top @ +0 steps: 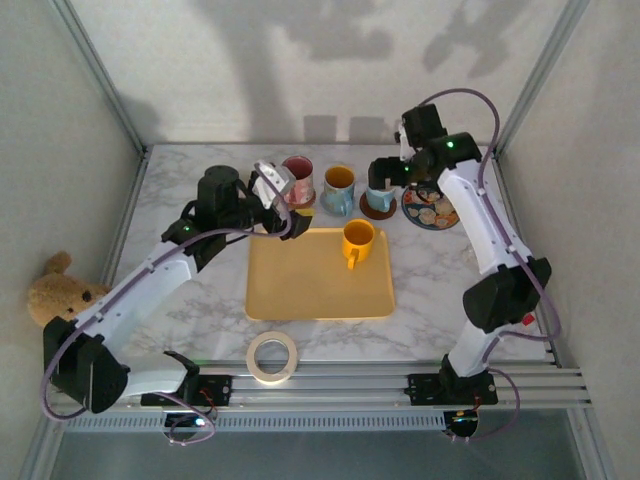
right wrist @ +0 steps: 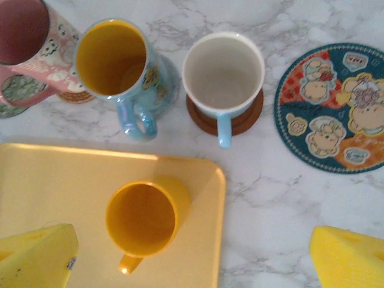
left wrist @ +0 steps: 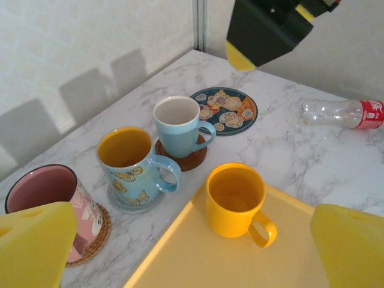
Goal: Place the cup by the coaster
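while the yellow cup (top: 358,240) stands upright in the far right corner of the tray (top: 300,295), the top view puts the right gripper (top: 386,186) just beyond that corner. it is nearer the cup than the left gripper (top: 276,188), which hangs just beyond the tray's far left corner. both have jaws spread wide and hold nothing. the bare coaster (top: 432,210) lies off the tray's far right corner, on the right arm's side, so i judge the right arm better placed. the cup's handle points toward the tray's near edge. in the left wrist view the cup (left wrist: 235,201) sits ahead between the wide yellow pads (left wrist: 36,240), with the coaster (left wrist: 225,109) well past the tray's corner. in the right wrist view the cup (right wrist: 143,219) lies nearer the pad over the tray (right wrist: 36,255) than the other pad, and the coaster (right wrist: 333,108) rests on the marble beyond the tray's corner. the cup is plain glossy yellow, empty and round, with one loop handle.
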